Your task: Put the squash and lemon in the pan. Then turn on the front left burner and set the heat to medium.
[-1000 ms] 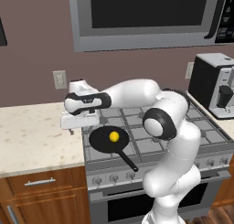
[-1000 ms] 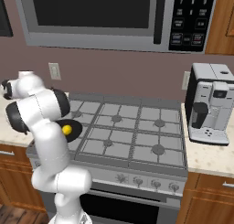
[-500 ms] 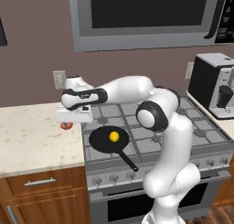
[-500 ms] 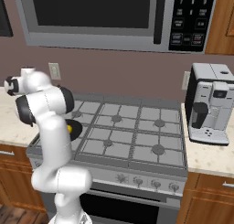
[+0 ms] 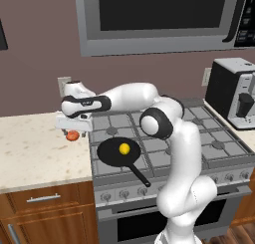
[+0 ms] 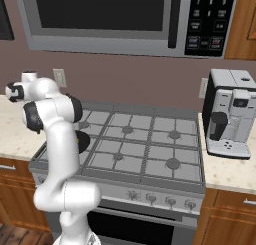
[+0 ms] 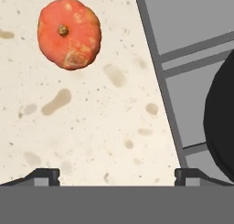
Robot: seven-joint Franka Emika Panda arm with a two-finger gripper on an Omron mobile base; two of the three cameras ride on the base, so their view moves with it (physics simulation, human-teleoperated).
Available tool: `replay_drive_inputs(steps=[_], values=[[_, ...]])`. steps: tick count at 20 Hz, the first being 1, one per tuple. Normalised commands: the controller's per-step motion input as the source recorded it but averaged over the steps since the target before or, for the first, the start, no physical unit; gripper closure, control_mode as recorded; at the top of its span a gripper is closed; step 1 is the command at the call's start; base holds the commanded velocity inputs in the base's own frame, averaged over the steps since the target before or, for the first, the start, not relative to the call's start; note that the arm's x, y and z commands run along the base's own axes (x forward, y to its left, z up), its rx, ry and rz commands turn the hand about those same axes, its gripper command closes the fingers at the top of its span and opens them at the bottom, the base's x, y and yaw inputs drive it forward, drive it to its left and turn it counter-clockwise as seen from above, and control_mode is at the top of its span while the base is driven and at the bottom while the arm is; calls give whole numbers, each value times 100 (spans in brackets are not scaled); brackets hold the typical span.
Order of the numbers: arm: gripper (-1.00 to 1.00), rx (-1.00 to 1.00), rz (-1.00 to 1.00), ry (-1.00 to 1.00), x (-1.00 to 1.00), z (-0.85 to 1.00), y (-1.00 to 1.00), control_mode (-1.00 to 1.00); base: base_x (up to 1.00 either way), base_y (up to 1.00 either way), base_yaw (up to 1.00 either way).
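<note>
Gripper (image 5: 73,130): mine, jaws spread wide, holding nothing; left of centre in the left base view, hanging over the counter (image 5: 30,153) just beside the stove's left edge.

Squash (image 7: 69,32): orange-red, stem dimple up, on the speckled counter; upper left of the hand view, well off the line between my fingertips (image 7: 45,175). Not yet in the pan.

Lemon (image 5: 124,148): bright yellow, in the pan, centre of the left base view.

Pan (image 5: 119,154): black skillet on the front left burner, handle toward lower right; its rim at the hand view's right edge.

Risk: squash sits off-centre; descending here, one finger could strike it and roll it away. Rounded skin may slip from a shallow pinch.

Risk: carrying low toward the pan could knock its rim.
</note>
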Motion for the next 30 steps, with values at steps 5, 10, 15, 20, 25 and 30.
replay_drive_inputs(steps=[5,10,15,20,25,30], values=[[-100,-2,-1,-5,3,0,0,-100,0,0,0],[-100,-1,0,-9,0,-2,-4,-100,0,0,0],[-100,-1,0,-2,8,-25,-28,-100,0,0,0],[-100,0,-1,-4,10,-12,-20,-100,0,0,0],[-100,0,-4,-3,31,0,0,-100,0,0,0],[-100,0,-5,0,30,0,4,-100,0,0,0]])
